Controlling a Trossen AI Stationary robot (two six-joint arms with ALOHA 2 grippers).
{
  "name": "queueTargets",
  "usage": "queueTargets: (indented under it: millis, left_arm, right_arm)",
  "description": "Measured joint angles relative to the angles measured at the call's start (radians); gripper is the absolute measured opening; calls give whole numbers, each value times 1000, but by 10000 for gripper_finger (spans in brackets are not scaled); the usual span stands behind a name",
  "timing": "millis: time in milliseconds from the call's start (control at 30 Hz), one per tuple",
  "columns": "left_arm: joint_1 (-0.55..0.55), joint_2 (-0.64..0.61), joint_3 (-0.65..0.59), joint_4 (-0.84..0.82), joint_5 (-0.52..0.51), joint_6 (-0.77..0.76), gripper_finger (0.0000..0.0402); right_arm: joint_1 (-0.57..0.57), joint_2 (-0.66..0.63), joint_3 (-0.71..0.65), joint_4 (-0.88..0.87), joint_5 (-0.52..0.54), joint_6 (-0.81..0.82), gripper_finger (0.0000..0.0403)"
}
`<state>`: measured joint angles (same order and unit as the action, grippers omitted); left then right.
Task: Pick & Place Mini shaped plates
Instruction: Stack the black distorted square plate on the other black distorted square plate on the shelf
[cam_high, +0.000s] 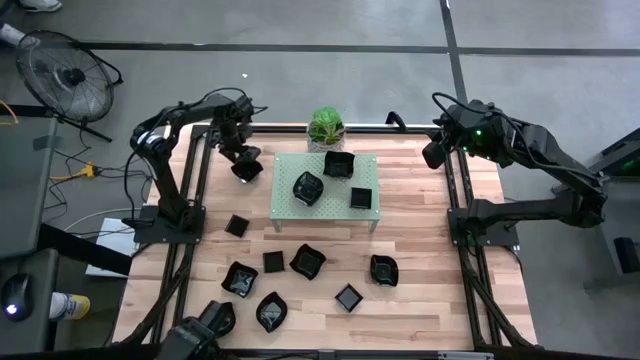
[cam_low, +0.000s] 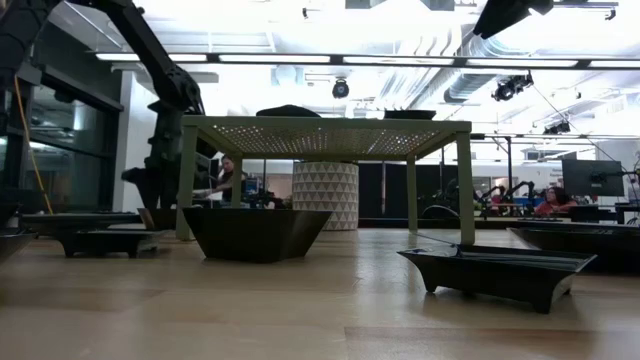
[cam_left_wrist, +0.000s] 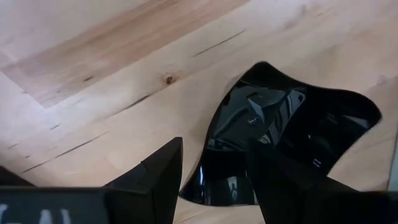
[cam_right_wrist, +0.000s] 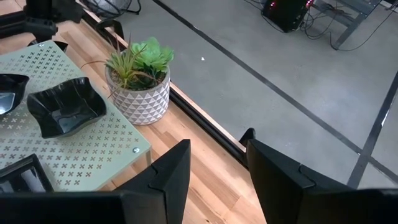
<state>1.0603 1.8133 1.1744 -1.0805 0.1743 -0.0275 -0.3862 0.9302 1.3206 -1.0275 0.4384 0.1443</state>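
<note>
My left gripper (cam_high: 246, 166) hovers just left of the pale green rack (cam_high: 325, 212), open, and straddles the rim of a wavy black plate (cam_left_wrist: 292, 118) that lies on the wood; one finger (cam_left_wrist: 155, 177) is outside the plate and the other is over its bowl. Three black plates (cam_high: 307, 187) sit on the rack top. Several more mini plates (cam_high: 307, 261) are scattered over the front half of the table, two of them close to the low camera (cam_low: 255, 232). My right gripper (cam_high: 436, 152) waits open and empty at the back right corner, facing the rack (cam_right_wrist: 93, 155).
A small potted plant (cam_high: 325, 128) stands at the table's back edge behind the rack, well away from my right gripper (cam_right_wrist: 138, 81). Dark frame rails (cam_high: 190, 200) run along both sides of the table. Bare wood lies right of the rack.
</note>
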Motion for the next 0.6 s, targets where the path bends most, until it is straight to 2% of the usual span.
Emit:
queueTargets:
  millis: [367, 600]
  left_arm:
    - [0, 5, 15, -21, -9, 17, 169]
    - [0, 5, 42, -33, -6, 20, 113]
  right_arm:
    - [0, 0, 0, 0, -3, 5, 153]
    - [0, 0, 0, 0, -12, 5, 153]
